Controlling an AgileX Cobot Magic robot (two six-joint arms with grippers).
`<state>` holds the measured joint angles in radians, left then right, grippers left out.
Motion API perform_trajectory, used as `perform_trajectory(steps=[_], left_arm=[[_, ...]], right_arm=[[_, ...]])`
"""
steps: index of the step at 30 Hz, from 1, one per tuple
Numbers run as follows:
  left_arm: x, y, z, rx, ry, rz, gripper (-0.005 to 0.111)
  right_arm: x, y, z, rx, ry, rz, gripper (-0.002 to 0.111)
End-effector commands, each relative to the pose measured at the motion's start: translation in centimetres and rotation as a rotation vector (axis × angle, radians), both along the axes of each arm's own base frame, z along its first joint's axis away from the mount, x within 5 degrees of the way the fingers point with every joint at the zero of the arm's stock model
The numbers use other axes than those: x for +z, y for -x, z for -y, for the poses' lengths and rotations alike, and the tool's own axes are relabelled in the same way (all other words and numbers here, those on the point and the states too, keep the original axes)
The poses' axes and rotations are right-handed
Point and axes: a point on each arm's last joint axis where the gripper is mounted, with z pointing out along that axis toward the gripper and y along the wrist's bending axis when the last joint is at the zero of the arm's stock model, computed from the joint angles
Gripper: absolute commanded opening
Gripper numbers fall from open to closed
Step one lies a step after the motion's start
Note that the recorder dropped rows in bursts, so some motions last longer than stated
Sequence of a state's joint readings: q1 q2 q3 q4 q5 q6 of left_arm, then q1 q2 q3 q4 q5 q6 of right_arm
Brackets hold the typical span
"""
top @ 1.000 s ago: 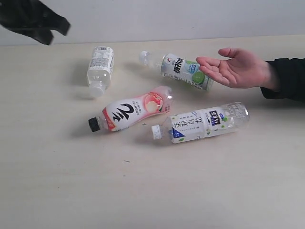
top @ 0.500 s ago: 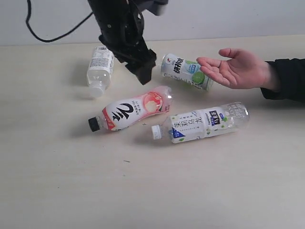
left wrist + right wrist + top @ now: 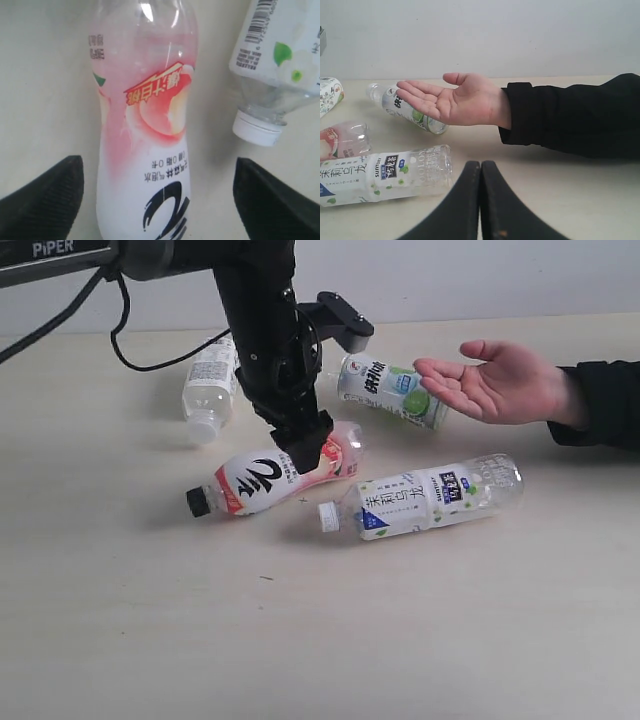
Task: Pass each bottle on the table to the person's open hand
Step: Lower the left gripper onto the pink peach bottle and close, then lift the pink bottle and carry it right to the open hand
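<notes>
Pale table (image 3: 120, 640): left gripper (image 3: 160, 197) jaws apart around the pink bottle (image 3: 145, 125), mid-frame; right gripper (image 3: 481, 200) jaws together.
Probably light, slippery, squashy; grab its middle.

Four bottles (image 3: 430, 495) flat on table (image 3: 300, 640) near open hand (image 3: 495, 380)

On the table (image 3: 150, 640), the rear-left bottle (image 3: 210, 385) lies close behind the middle one. The rear bottle (image 3: 385, 390) ends by the fingers of the person's open hand (image 3: 495, 385), at right. The left gripper (image 3: 303, 455) straddles the middle bottle (image 3: 250, 480), and the front bottle (image 3: 420, 498) lies just right of it.
</notes>
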<state>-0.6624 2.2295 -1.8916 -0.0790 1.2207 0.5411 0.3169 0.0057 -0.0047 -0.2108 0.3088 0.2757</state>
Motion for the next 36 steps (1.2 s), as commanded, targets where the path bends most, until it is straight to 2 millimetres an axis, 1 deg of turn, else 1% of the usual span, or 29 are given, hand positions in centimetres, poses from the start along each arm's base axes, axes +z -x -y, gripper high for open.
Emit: perform_trajectory(steps=[1, 8, 12, 14, 18, 19, 20, 22, 23, 24, 25, 29, 30, 34, 36], left_arm=[[-1.0, -0.2, 0.3, -0.004, -0.005, -0.014, 0.078], [-2.6, -0.4, 0.2, -0.002, -0.033, -0.041, 0.078], [-4.5, -0.7, 0.2, -0.007, -0.069, -0.06, 0.078], [-5.2, -0.7, 0.2, -0.008, -0.077, -0.068, 0.078], [-5.3, -0.7, 0.2, -0.026, -0.083, -0.074, 0.076], [-5.3, -0.7, 0.2, -0.026, -0.083, -0.074, 0.071], [-5.3, -0.7, 0.2, -0.026, -0.083, -0.074, 0.061], [-5.3, -0.7, 0.2, -0.027, -0.084, -0.073, 0.038], [-5.3, -0.7, 0.1, -0.027, -0.086, -0.072, 0.028], [-5.3, -0.7, 0.1, -0.027, -0.086, -0.072, 0.02], [-5.3, -0.7, 0.1, -0.024, -0.086, -0.072, 0.015], [-5.3, -0.7, 0.1, 0.0, -0.088, -0.072, 0.002], [-5.2, -0.7, 0.1, 0.003, -0.089, -0.069, 0.0], [-4.6, -1.0, -0.4, 0.055, -0.128, -0.023, 0.0], [-3.7, -1.2, -0.6, 0.09, -0.138, 0.009, 0.0]], right_arm=[[0.0, 0.0, 0.0, -0.004, -0.002, 0.011, 0.0], [-0.1, 0.0, 0.0, -0.006, 0.0, 0.003, 0.0], [-0.1, 0.0, 0.0, -0.006, 0.0, 0.003, 0.0], [-0.1, 0.0, 0.0, -0.006, 0.0, 0.003, 0.0], [-0.1, 0.0, 0.0, -0.006, 0.0, 0.003, 0.0], [-0.1, 0.0, 0.0, -0.006, 0.0, 0.003, 0.0], [-0.1, 0.0, 0.0, -0.006, 0.0, 0.003, 0.0], [-0.1, 0.0, 0.0, -0.006, 0.0, 0.003, 0.0], [-0.1, 0.0, 0.0, -0.006, 0.0, 0.003, 0.0], [-0.1, 0.0, 0.0, -0.006, 0.0, 0.003, 0.0], [-0.1, 0.0, 0.0, -0.006, 0.0, 0.003, 0.0], [-0.1, 0.0, 0.0, -0.006, 0.0, 0.003, 0.0], [-0.1, 0.0, 0.0, -0.006, 0.0, 0.003, 0.0], [-0.1, 0.0, 0.0, -0.006, 0.0, 0.003, 0.0], [-0.1, 0.0, 0.0, -0.006, 0.0, 0.003, 0.0]])
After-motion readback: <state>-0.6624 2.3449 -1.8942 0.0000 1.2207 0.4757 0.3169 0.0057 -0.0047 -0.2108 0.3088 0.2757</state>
